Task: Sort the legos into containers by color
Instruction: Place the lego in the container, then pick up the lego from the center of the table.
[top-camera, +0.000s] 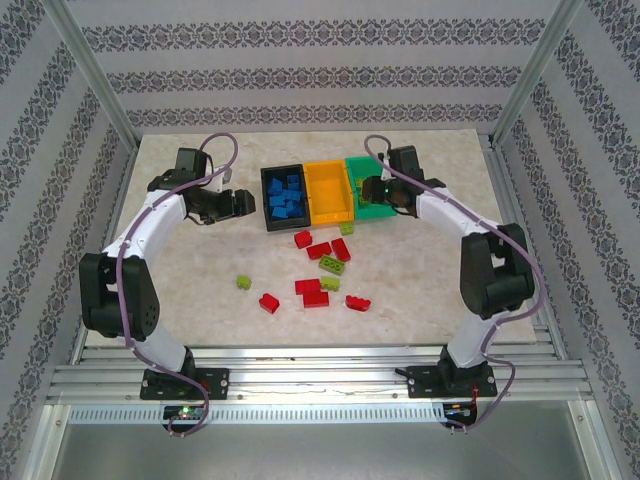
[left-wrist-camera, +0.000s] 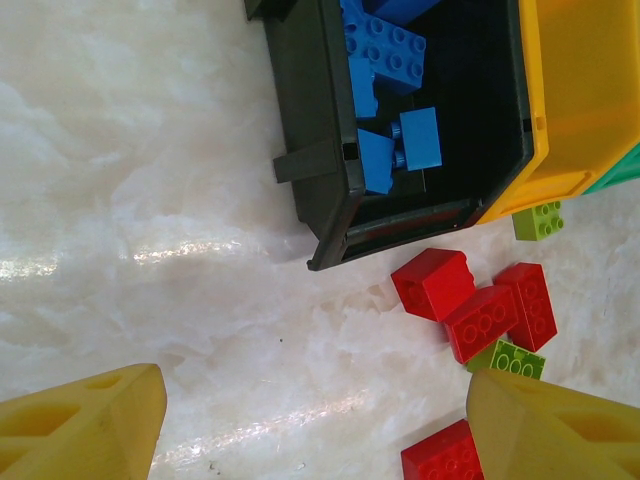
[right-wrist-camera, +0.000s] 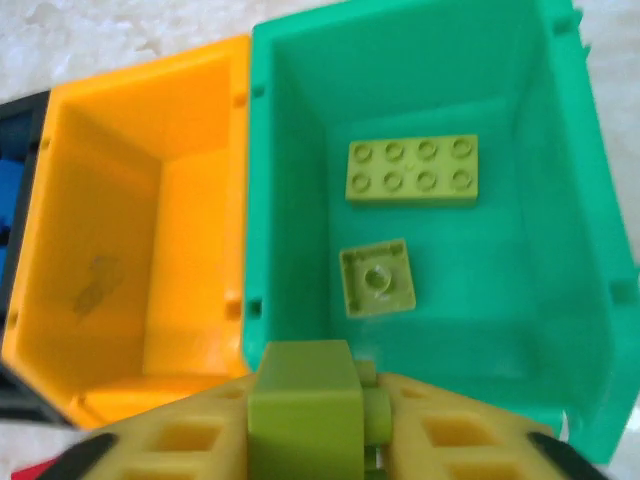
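The containers stand joined in a row: black bin (top-camera: 266, 200), orange-yellow bin (top-camera: 332, 190), green bin (top-camera: 376, 212). Several blue legos (left-wrist-camera: 385, 45) lie in the black bin (left-wrist-camera: 310, 130). My right gripper (right-wrist-camera: 330, 430) is shut on a lime green lego (right-wrist-camera: 305, 410) just above the near rim of the green bin (right-wrist-camera: 560, 250), where two lime legos (right-wrist-camera: 412, 170) lie. My left gripper (left-wrist-camera: 315, 385) hangs open over bare table, left of the black bin, with nothing between its fingers. Red legos (left-wrist-camera: 435, 285) and lime ones (left-wrist-camera: 538, 220) lie loose in front of the bins.
Loose red and lime legos (top-camera: 319, 250) are scattered over the middle of the table (top-camera: 180, 290), one lime piece (top-camera: 243, 283) apart to the left. The orange-yellow bin (right-wrist-camera: 200, 230) holds nothing. Frame posts and patterned walls close in the sides.
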